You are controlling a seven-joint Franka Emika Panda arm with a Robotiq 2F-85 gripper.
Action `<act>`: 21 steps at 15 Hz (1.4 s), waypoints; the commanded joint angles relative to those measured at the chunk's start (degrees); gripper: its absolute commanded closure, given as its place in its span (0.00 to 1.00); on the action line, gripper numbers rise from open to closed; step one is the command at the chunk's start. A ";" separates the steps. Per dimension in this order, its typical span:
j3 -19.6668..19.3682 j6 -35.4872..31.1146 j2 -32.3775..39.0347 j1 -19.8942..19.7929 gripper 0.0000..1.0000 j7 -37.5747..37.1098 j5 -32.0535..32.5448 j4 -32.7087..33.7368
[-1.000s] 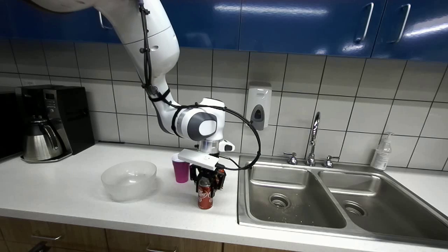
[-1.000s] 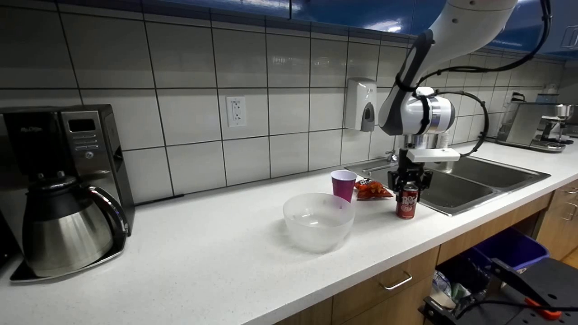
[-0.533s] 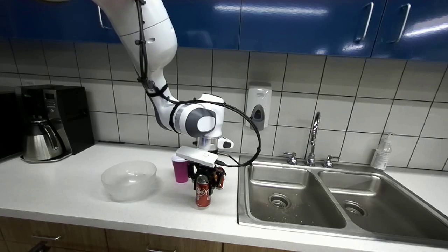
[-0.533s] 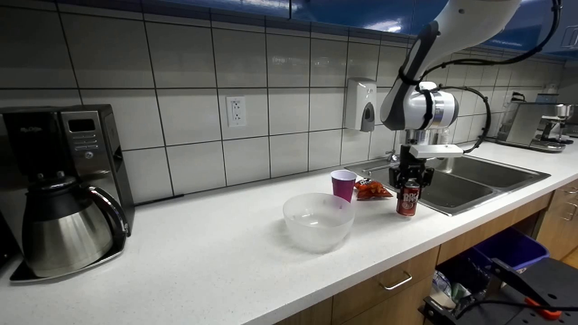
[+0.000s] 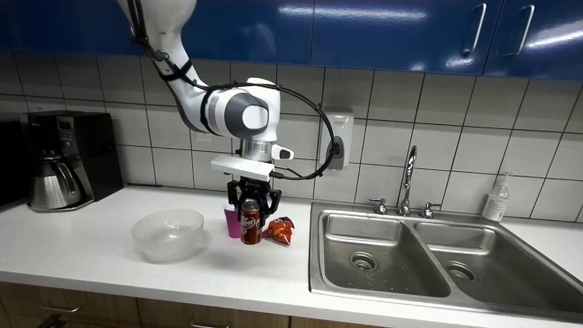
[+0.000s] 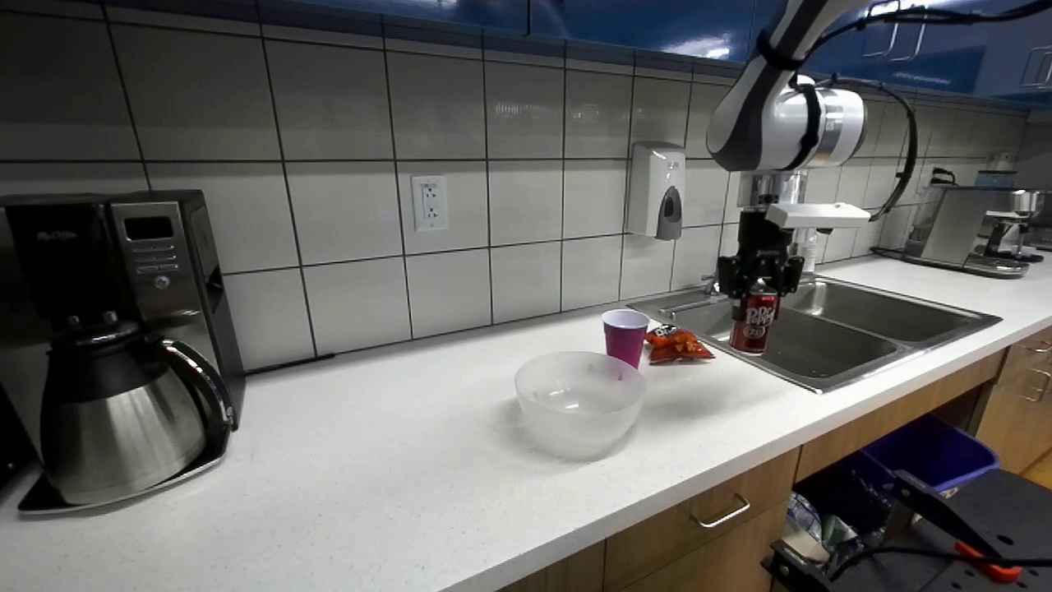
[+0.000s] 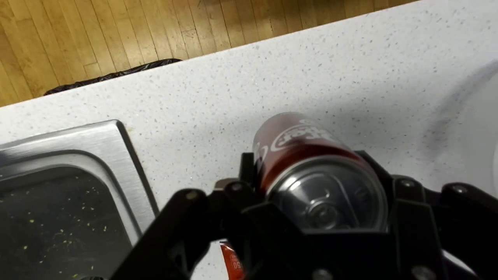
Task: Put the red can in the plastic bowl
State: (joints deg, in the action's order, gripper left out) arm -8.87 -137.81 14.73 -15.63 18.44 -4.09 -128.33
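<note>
The red can (image 5: 251, 232) hangs upright above the counter, and it also shows in the other exterior picture (image 6: 754, 327). My gripper (image 5: 251, 219) is shut on its upper part, with a finger on each side. In the wrist view the gripper (image 7: 309, 165) clasps the red can (image 7: 293, 142), its silver top facing the camera. The frosted plastic bowl (image 5: 167, 239) stands on the counter in both exterior views (image 6: 575, 411), apart from the can. Part of the bowl (image 7: 480, 132) shows at the right edge of the wrist view.
A purple cup (image 5: 232, 224) and a red chip bag (image 5: 280, 230) stand near the can. In an exterior view the cup (image 6: 625, 341) is just behind the bowl. A double sink (image 5: 316, 259) lies beside the can. A coffee maker (image 5: 86, 150) stands at the far end.
The gripper has risen with the can in it, lifting the can off the counter. The chip bag, partly hidden before, now shows more fully in an exterior view. The bowl has not moved.
</note>
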 commanded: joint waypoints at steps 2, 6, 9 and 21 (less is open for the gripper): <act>0.15 1.52 -10.64 1.69 0.62 1.88 1.65 -6.83; 0.78 0.68 -15.07 4.57 0.62 2.00 3.54 -10.61; 1.65 0.06 -16.74 6.94 0.62 1.45 5.21 -12.34; 8.24 -2.94 -14.21 15.71 0.62 -2.63 7.04 -11.66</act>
State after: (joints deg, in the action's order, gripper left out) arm -2.85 -138.72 0.38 -1.69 18.89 1.62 -139.90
